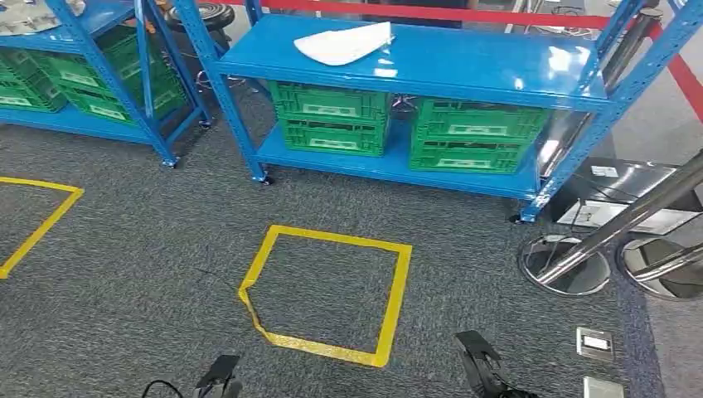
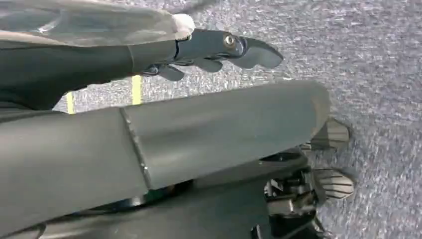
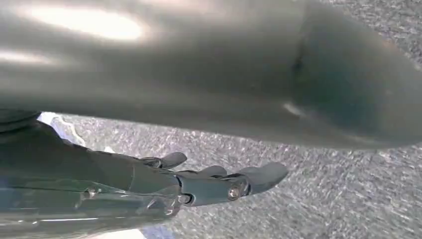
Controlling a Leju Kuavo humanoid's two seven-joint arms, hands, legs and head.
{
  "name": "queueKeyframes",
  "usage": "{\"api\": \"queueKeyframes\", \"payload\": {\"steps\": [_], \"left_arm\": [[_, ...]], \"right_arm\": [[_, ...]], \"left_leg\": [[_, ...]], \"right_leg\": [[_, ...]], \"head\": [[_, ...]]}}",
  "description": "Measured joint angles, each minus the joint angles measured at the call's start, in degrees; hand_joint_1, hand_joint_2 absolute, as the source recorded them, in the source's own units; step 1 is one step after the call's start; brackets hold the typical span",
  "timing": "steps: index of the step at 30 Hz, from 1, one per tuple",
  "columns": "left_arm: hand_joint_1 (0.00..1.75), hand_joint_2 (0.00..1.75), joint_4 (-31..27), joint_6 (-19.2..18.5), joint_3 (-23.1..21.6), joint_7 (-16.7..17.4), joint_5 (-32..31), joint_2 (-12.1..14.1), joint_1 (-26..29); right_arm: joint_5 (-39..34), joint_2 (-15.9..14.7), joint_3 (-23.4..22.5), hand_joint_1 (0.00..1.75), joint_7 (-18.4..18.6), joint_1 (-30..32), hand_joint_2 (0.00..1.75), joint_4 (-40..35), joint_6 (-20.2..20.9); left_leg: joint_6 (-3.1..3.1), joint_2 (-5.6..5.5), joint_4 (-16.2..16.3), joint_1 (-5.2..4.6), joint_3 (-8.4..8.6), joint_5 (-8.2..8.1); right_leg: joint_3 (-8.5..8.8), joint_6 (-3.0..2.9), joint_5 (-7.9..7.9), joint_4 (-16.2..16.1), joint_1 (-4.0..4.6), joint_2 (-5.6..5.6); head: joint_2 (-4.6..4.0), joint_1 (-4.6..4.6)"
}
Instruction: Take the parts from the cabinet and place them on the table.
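Both hands low over grey carpet, holding nothing: left hand (image 1: 220,371) and right hand (image 1: 479,365), fingers (image 2: 219,50) loosely extended. Ahead of fingertips, one yellow taped square (image 1: 332,290). Beyond it, blue rack (image 1: 431,58) with one white part (image 1: 344,43) on top, four green crates (image 1: 336,116) beneath. Two chrome post bases (image 1: 572,265) right of right hand.

Warehouse-type workshop: blue steel racks (image 1: 431,62), green crates (image 1: 334,118), floor tape (image 1: 332,294).
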Motion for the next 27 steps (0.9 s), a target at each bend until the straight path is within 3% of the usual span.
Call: {"api": "queueKeyframes", "payload": {"steps": [1,2,3,5,6,7,8,10,12,13,15,16,17,18,19,21,22,25,26,27], "left_arm": [[0.0,0.0,0.0,0.0,0.0,0.0,0.0,0.0,0.0],[0.0,0.0,0.0,-0.1,0.0,0.0,0.0,-0.1,0.1],[0.0,0.0,0.0,-0.1,0.0,0.0,0.0,-0.1,0.1],[0.0,0.0,0.0,-0.1,0.0,0.0,0.0,-0.2,0.1],[0.0,0.0,0.0,-0.1,0.0,0.0,0.0,-0.2,0.1],[0.0,0.0,0.0,-0.1,0.0,0.0,0.0,-0.1,0.0],[0.0,0.0,0.0,-0.1,0.0,0.0,0.0,-0.1,0.0],[0.0,0.0,0.0,-0.1,0.0,0.1,0.0,-0.1,0.1],[0.0,0.0,0.0,0.0,0.0,0.1,0.0,-0.1,0.0],[0.0,0.0,0.0,0.0,0.0,0.1,0.1,-0.1,0.0],[0.0,0.0,0.0,0.0,0.0,0.0,0.2,-0.1,0.2],[0.0,0.0,0.0,0.0,0.0,0.0,0.2,-0.1,0.4],[0.0,0.0,0.0,0.0,0.0,0.0,0.2,-0.1,0.5],[0.0,0.0,0.0,0.0,0.0,-0.1,0.2,-0.1,0.6],[0.0,0.0,0.0,0.0,0.0,-0.1,0.2,-0.1,0.6],[0.0,0.0,0.0,0.1,0.0,-0.2,0.3,0.0,0.5],[0.0,0.0,0.0,0.1,0.0,-0.3,0.3,0.2,0.5],[0.0,0.0,0.0,0.1,0.0,-0.4,0.5,0.1,0.5],[0.0,0.0,0.0,0.1,0.0,-0.4,0.5,0.1,0.5],[0.0,0.0,0.0,0.1,0.0,-0.4,0.6,0.0,0.4]], "right_arm": [[0.0,0.0,0.0,0.0,0.0,0.1,0.0,0.0,0.0],[0.0,0.0,0.0,0.0,0.0,0.2,0.0,0.0,0.0],[0.0,0.0,0.0,0.0,0.0,0.2,0.0,0.0,0.0],[0.0,0.0,0.0,0.0,0.0,0.1,0.0,0.0,0.0],[0.0,0.0,0.0,0.0,0.0,0.0,0.0,0.0,0.0],[0.0,0.0,0.0,0.0,0.0,-0.1,0.0,0.0,0.0],[0.0,0.0,0.0,0.0,0.0,-0.1,0.0,0.0,0.0],[0.0,0.0,0.0,0.0,0.1,0.1,0.0,0.0,0.1],[0.0,0.0,0.0,0.0,0.0,0.0,0.0,0.0,0.1],[0.0,0.0,0.0,0.0,0.0,-0.1,0.0,0.0,0.1],[0.0,0.0,0.0,0.0,0.0,-0.1,0.0,0.0,0.0],[0.0,0.0,0.0,0.0,0.0,-0.1,0.0,0.0,0.0],[0.0,0.0,0.0,0.0,0.0,0.0,0.0,0.0,0.1],[0.0,0.0,0.0,0.0,0.0,0.0,0.0,0.0,0.1],[0.0,0.0,0.0,0.0,0.0,0.0,0.0,0.0,0.1],[0.0,0.0,0.0,0.0,0.0,-0.1,0.0,0.0,0.1],[0.0,0.0,0.0,0.0,0.0,-0.1,0.0,0.0,0.1],[0.0,0.0,0.0,0.0,0.0,-0.1,0.0,0.0,0.1],[0.0,0.0,0.0,0.0,0.0,0.0,0.0,0.0,0.1],[0.0,0.0,0.0,0.0,0.0,0.0,0.0,0.0,0.1]], "left_leg": [[0.01,0.12,0.0,0.02,-0.01,-0.03],[-0.05,0.22,0.1,0.13,0.02,-0.07],[-0.22,0.31,0.2,0.27,0.1,-0.19],[-0.9,0.55,0.7,0.72,0.36,-0.66],[-1.37,0.64,1.1,0.7,0.38,-1.0],[-1.83,0.72,1.7,0.37,0.19,-1.29],[-1.97,0.77,1.8,0.37,0.1,-1.2],[-2.47,1.08,1.4,0.46,0.27,-1.07],[-3.26,0.84,2.6,0.7,0.04,-2.04],[-3.43,0.54,5.3,0.71,-1.27,-3.96],[-3.68,0.26,14.7,0.76,-5.69,-8.5],[-3.71,0.19,19.1,0.74,-7.82,-9.94],[-3.59,0.11,21.1,0.71,-8.95,-9.93],[-3.32,0.05,19.7,0.67,-8.45,-8.49],[-2.99,-0.03,16.0,0.62,-6.83,-6.21],[-1.91,-0.63,5.2,0.37,-1.61,-1.22],[-1.56,-1.26,2.2,0.09,-0.42,-1.37],[-1.55,-0.83,1.9,-0.28,-0.44,-1.23],[-1.19,-0.78,1.5,-0.2,-0.35,-1.0],[-0.79,-0.45,0.6,0.48,0.0,-0.53]], "right_leg": [[-1.71,0.27,-1.07,3.6,-0.18,-0.03],[-2.25,0.52,-0.67,4.6,-0.38,-0.1],[-1.43,0.75,1.01,2.7,-0.57,-0.19],[3.85,1.19,6.72,-7.8,-0.98,-0.81],[6.02,1.43,8.18,-12.5,-1.18,-1.67],[6.38,1.16,7.35,-13.4,-0.67,-1.66],[6.26,0.27,7.45,-13.3,-0.92,-1.15],[6.04,-0.4,7.33,-13.1,-0.5,-0.8],[6.22,-1.29,7.68,-13.5,-0.85,-0.51],[6.18,-1.63,7.7,-13.5,-0.87,-0.38],[6.03,-1.93,7.77,-13.5,-0.67,-0.15],[5.99,-2.0,7.74,-13.5,-0.54,0.05],[5.99,-2.02,7.75,-13.5,-0.43,0.31],[6.04,-2.03,7.76,-13.5,-0.37,0.6],[6.1,-2.02,7.76,-13.5,-0.3,0.88],[6.29,-2.01,7.76,-13.5,-0.2,1.35],[6.17,-1.86,7.7,-13.5,-0.02,1.43],[6.06,-0.94,7.83,-13.8,-0.26,1.69],[6.11,-0.6,7.93,-14.0,-0.22,1.78],[6.03,-0.34,7.48,-13.5,-0.23,1.36]], "head": [[0.0,0.02],[0.0,0.22],[0.0,0.33],[0.0,0.5],[0.0,0.68],[0.0,1.16],[0.0,0.94],[0.0,0.55],[0.0,0.57],[0.0,0.19],[0.0,-0.53],[0.0,-0.63],[0.0,-0.77],[0.0,-0.85],[0.0,-1.03],[0.0,-1.35],[0.0,-1.38],[0.0,-1.14],[0.0,-1.2],[0.0,-1.1]]}}
